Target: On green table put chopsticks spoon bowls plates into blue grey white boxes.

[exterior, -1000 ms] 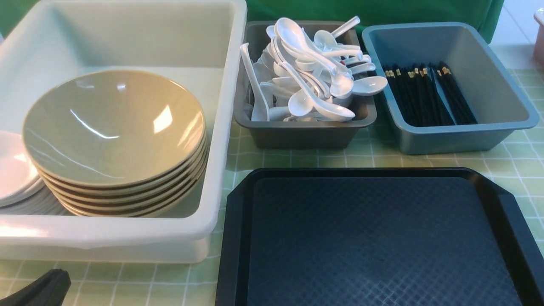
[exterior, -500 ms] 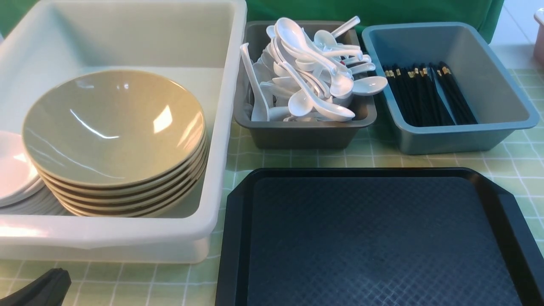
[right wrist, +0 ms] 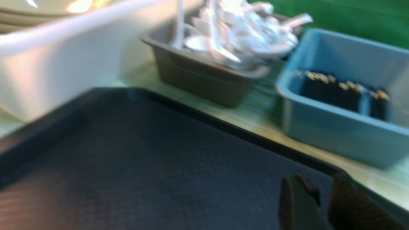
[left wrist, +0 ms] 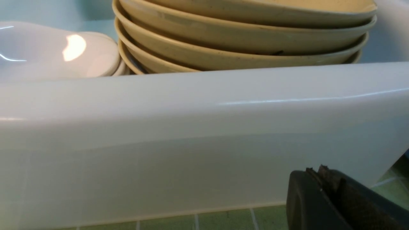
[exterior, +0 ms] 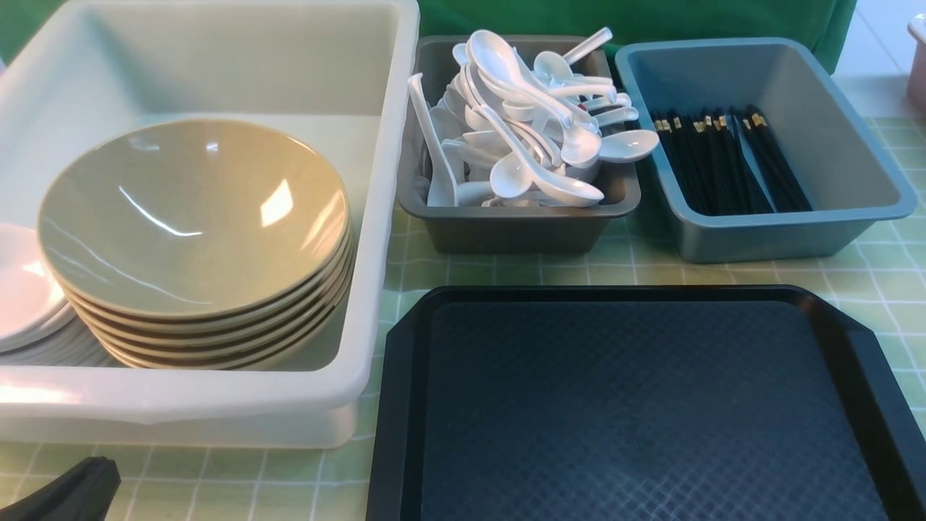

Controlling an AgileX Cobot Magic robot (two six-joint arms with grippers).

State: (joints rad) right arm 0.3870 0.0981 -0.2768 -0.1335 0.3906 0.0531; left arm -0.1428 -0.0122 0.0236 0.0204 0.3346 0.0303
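On the green table the big white box holds a stack of tan bowls and white plates beside them. White spoons fill the grey box, and black chopsticks lie in the blue box. My left gripper is shut and empty, above the table just outside the white box's near wall. My right gripper hovers over the black tray, its jaws slightly apart with nothing between them; that view is blurred.
A flat black tray with nothing on it takes up the near right of the table, in front of the grey and blue boxes. A green backdrop rises behind the boxes. Only the left gripper's tip shows in the front view.
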